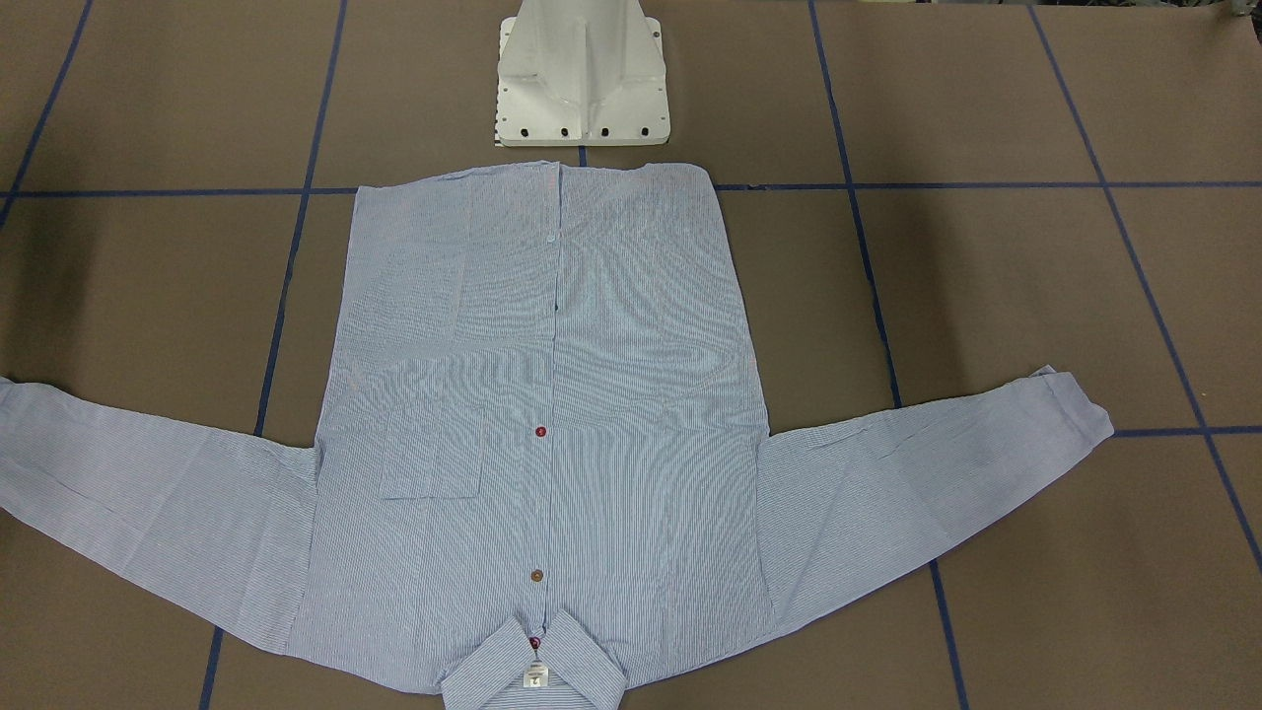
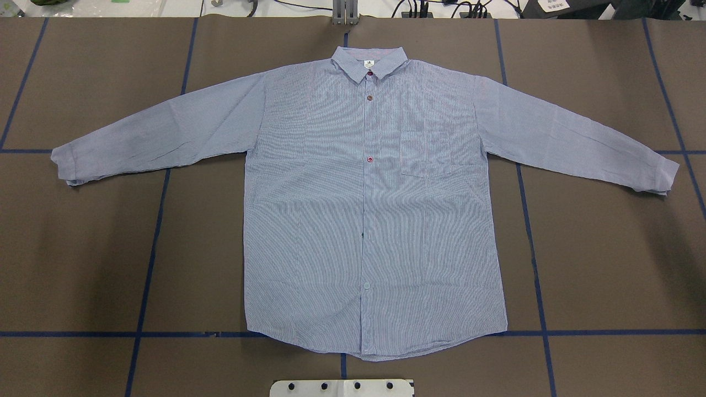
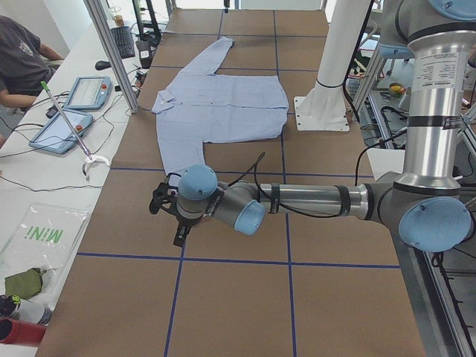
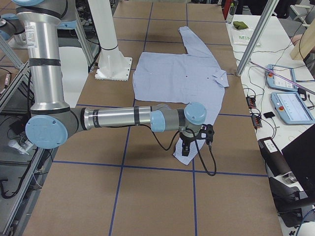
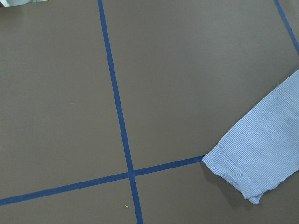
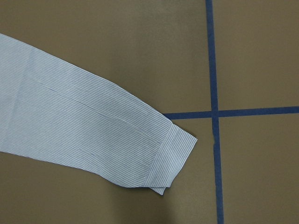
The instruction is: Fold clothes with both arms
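Note:
The light blue striped shirt [image 2: 364, 220] lies flat, face up and buttoned on the brown table, sleeves spread to both sides, collar at the far edge from me. It also shows in the front view [image 1: 552, 394]. My left arm [image 3: 312, 199] reaches out low over the table, and its gripper [image 3: 181, 233] hangs by the near sleeve's end. My right arm [image 4: 118, 118] holds its gripper [image 4: 185, 149] just above the other sleeve's cuff [image 6: 173, 154]. The left wrist view shows a cuff [image 5: 252, 170] at its right edge. Both grippers are open.
The white pedestal base [image 1: 582, 89] stands just behind the shirt's hem. Blue tape lines [image 2: 149, 242] grid the table. A side bench with tablets [image 3: 74, 111], an aluminium post [image 3: 111, 52] and a seated person [image 3: 22, 59] runs along the far edge.

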Controlling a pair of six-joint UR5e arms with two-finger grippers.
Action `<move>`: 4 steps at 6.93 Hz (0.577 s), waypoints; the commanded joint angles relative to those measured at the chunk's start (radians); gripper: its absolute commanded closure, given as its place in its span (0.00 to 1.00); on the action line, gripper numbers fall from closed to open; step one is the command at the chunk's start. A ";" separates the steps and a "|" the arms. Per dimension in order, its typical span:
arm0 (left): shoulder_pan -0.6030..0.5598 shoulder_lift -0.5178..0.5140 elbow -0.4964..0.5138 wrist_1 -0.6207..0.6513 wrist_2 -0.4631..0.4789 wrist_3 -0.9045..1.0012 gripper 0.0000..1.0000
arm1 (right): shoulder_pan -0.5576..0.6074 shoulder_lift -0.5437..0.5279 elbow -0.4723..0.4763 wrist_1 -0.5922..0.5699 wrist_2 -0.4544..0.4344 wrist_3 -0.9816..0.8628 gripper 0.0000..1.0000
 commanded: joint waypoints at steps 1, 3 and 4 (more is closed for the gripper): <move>0.000 0.018 -0.005 -0.005 -0.001 0.003 0.00 | -0.075 -0.024 0.008 0.035 -0.010 0.030 0.00; 0.000 0.018 -0.003 -0.006 -0.010 0.000 0.00 | -0.167 -0.026 -0.018 0.194 -0.014 0.322 0.01; 0.000 0.018 0.000 -0.006 -0.010 0.000 0.00 | -0.192 -0.024 -0.074 0.327 -0.064 0.443 0.01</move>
